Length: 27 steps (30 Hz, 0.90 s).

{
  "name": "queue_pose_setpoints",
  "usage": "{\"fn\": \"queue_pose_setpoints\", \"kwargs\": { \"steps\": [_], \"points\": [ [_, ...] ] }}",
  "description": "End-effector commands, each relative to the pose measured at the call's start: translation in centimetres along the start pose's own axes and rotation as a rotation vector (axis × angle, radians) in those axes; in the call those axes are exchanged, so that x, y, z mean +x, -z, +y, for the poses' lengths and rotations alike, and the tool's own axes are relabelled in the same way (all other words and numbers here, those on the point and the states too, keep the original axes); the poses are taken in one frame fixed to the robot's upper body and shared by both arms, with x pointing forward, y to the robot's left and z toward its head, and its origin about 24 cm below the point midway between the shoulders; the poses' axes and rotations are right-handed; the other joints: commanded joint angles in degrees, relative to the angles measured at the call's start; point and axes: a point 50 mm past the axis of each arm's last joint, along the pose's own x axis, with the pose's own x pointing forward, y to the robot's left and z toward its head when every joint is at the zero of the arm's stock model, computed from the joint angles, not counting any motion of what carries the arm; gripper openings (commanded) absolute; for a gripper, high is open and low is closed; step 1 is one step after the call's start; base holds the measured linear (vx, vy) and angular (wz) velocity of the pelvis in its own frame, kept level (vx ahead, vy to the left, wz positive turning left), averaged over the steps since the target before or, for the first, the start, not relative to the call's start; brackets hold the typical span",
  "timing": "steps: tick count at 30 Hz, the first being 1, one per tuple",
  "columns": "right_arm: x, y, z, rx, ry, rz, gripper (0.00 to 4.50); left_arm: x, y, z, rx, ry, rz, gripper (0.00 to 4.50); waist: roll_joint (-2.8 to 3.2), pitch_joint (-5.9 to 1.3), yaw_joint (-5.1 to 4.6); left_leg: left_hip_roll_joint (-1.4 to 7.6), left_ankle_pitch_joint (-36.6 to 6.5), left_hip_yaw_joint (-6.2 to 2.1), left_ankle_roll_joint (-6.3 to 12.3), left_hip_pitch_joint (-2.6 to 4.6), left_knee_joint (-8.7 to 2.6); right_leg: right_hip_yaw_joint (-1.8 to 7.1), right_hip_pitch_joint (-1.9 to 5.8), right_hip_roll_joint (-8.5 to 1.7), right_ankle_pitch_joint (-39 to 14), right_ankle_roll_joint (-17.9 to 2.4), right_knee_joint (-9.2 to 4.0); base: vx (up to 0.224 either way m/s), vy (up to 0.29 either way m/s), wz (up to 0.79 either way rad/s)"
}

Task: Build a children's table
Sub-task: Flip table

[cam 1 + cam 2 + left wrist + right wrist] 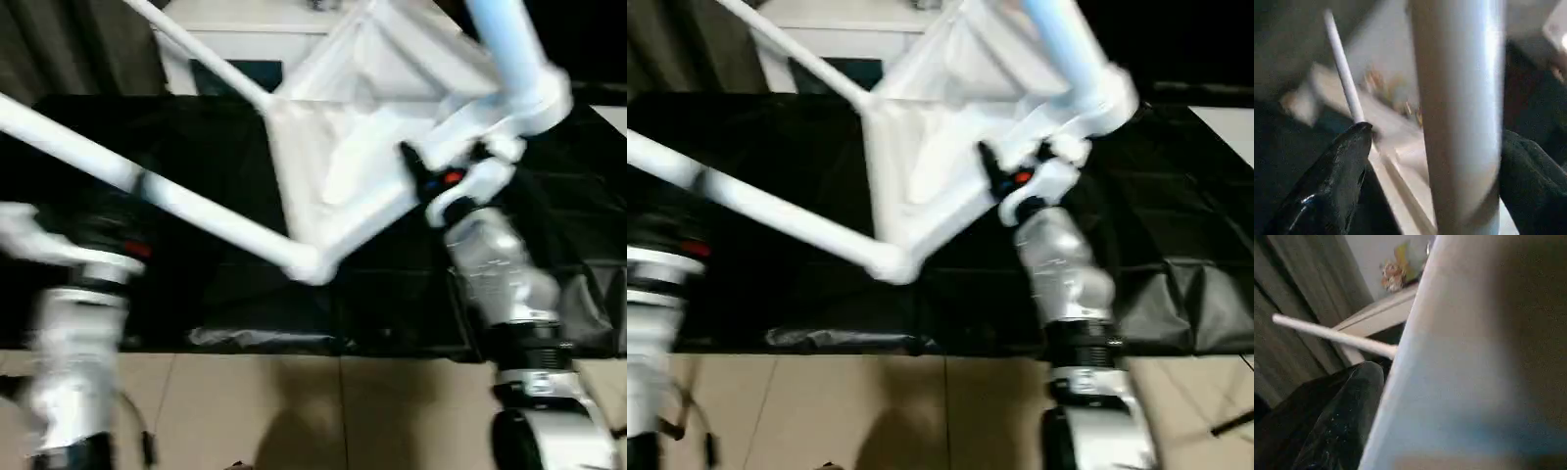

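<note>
White tabletop [343,166] corner sockets hold tube legs [186,211], tilted upward

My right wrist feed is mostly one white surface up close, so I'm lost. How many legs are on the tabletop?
Observer: Three legs stand in corner sockets.
Operator: Is the tabletop lying flat?
Observer: No, the tabletop is tilted, seemingly lifted off the black mat.
Operator: Where is my right gripper?
Observer: The right gripper clamps the tabletop's rim beside a corner socket.
</note>
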Motion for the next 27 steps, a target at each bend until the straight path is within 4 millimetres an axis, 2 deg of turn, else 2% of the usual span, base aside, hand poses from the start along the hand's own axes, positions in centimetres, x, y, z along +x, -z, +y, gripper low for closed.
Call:
{"fn": "queue_pose_setpoints", "kwargs": {
  "steps": [1,3,4,5,7,9,13,14,18,19,20,22,24,25,26,27],
  "points": [
    [-2.1,-2.2,-5.3,-0.104,0.200,-0.043,2.42,-2.3,-2.2,4.4,0.022,-0.283,-0.092,4.01,0.10,-3.14,-0.54,1.38,-12.9,0.16,-2.35,1.33,-4.38,2.84,1.54,-3.17,-13.2,-7.7,-4.87,-0.010,0.002,0.18],
    [-2.1,-2.5,-5.5,-0.106,0.207,-0.041,2.32,-2.3,-1.9,4.3,-0.008,-0.279,-0.091,4.01,0.06,-2.67,-0.40,1.21,-17.6,0.62,-3.22,2.59,-4.23,3.16,0.38,-2.65,-18.3,-7.1,-5.69,-0.016,0.003,0.22],
    [-2.1,-2.5,-5.5,-0.106,0.207,-0.041,2.32,-2.3,-1.9,4.3,-0.008,-0.279,-0.091,4.01,-0.03,-2.83,-0.44,1.19,-17.7,0.57,-3.29,2.61,-4.20,3.29,0.53,-2.68,-18.6,-6.9,-5.63,-0.017,0.015,0.22],
    [-2.1,-2.7,-5.6,-0.110,0.208,-0.041,2.32,-2.3,-1.8,4.2,-0.025,-0.276,-0.091,4.01,0.16,-3.14,-0.40,1.32,-16.1,0.34,-3.04,1.90,-4.46,3.45,1.07,-2.77,-16.8,-6.7,-5.27,-0.017,0.015,0.22],
    [-2.1,-2.9,-5.7,-0.116,0.208,-0.042,2.17,-2.4,-1.7,4.2,-0.038,-0.276,-0.092,4.01,0.11,-3.35,-0.46,1.46,-14.5,0.10,-2.86,1.19,-4.76,3.35,1.45,-2.89,-13.8,-7.0,-4.83,0.000,0.000,0.00],
    [-2.1,-3.2,-5.7,-0.122,0.208,-0.045,2.16,-2.4,-1.7,4.3,-0.041,-0.277,-0.095,4.01,-0.14,-3.26,-0.67,1.42,-14.6,-0.03,-2.81,0.73,-4.87,3.33,1.71,-3.02,-14.0,-6.5,-4.80,0.000,0.000,0.00],
    [-2.1,-3.8,-5.8,-0.140,0.202,-0.047,2.15,-2.3,-1.8,4.3,-0.029,-0.278,-0.099,4.01,-0.36,-3.33,-1.07,1.25,-12.9,-0.05,-2.14,0.26,-4.67,3.39,2.05,-3.28,-15.0,-5.6,-4.98,0.000,0.000,0.00],
    [-2.1,-4.0,-5.6,-0.165,0.194,-0.041,2.15,-2.1,-1.9,4.2,0.018,-0.260,-0.079,4.01,-0.37,-3.37,-1.15,1.28,-12.5,-0.05,-2.10,0.26,-4.64,3.39,2.06,-3.29,-14.7,-5.7,-4.97,0.000,0.000,0.00],
    [-1.9,-4.4,-5.1,-0.216,0.175,-0.036,2.15,-1.5,-1.7,3.9,0.136,-0.210,-0.006,4.01,-0.45,-3.49,-1.52,1.27,-9.8,-0.12,-1.48,0.02,-4.48,3.30,2.23,-3.12,-11.3,-6.3,-4.68,0.000,0.000,0.00],
    [-1.5,-4.8,-4.4,-0.286,0.150,-0.027,2.15,-0.6,-1.4,3.0,0.285,-0.116,0.096,4.01,-0.60,-3.50,-1.76,1.39,-9.2,-0.20,-1.10,0.03,-4.55,3.26,2.17,-3.04,-10.6,-6.5,-4.62,0.000,0.000,0.00],
    [-1.3,-5.1,-3.9,-0.335,0.135,-0.023,2.15,-0.1,-1.2,2.3,0.376,-0.037,0.152,4.01,-0.26,-3.71,-1.72,1.41,-8.2,-0.31,-0.90,0.08,-4.44,3.26,2.25,-3.08,-9.5,-6.2,-4.20,0.000,0.000,0.00],
    [-1.1,-5.2,-3.6,-0.363,0.128,-0.025,2.15,0.3,-1.2,1.7,0.421,0.017,0.175,4.01,-0.25,-3.61,-1.80,1.44,-7.7,-0.27,-0.85,0.18,-4.47,3.22,2.11,-3.06,-9.2,-6.5,-4.18,0.000,0.000,0.00],
    [-0.8,-5.7,-3.1,-0.410,0.143,-0.043,2.15,1.1,-1.3,0.0,0.480,0.160,0.229,4.01,-0.44,-3.49,-1.82,1.44,-7.7,-0.15,-1.56,0.08,-4.54,3.28,2.16,-3.18,-9.0,-7.6,-4.12,0.000,0.000,0.00],
    [-0.7,-5.9,-2.9,-0.419,0.151,-0.052,2.15,1.2,-1.2,-0.6,0.483,0.208,0.248,4.01,-0.17,-3.60,-1.82,1.41,-7.6,-0.12,-1.88,0.21,-4.50,3.30,2.04,-3.25,-8.8,-8.1,-3.86,0.000,0.000,0.00],
    [-0.5,-5.9,-2.7,-0.435,0.163,-0.061,2.14,1.2,-0.9,-1.7,0.491,0.307,0.303,4.01,-0.27,-3.51,-1.79,1.53,-7.7,-0.08,-2.34,0.31,-4.57,3.30,1.90,-3.29,-8.3,-8.5,-3.81,0.000,0.000,0.00],
    [-0.4,-5.9,-2.5,-0.445,0.170,-0.066,2.11,1.1,-0.6,-2.4,0.488,0.383,0.350,4.01,-0.81,-3.48,-1.81,1.53,-8.2,0.08,-2.38,0.43,-4.58,3.33,1.77,-3.19,-8.2,-8.7,-3.81,0.000,0.000,0.00]
  ]
}}
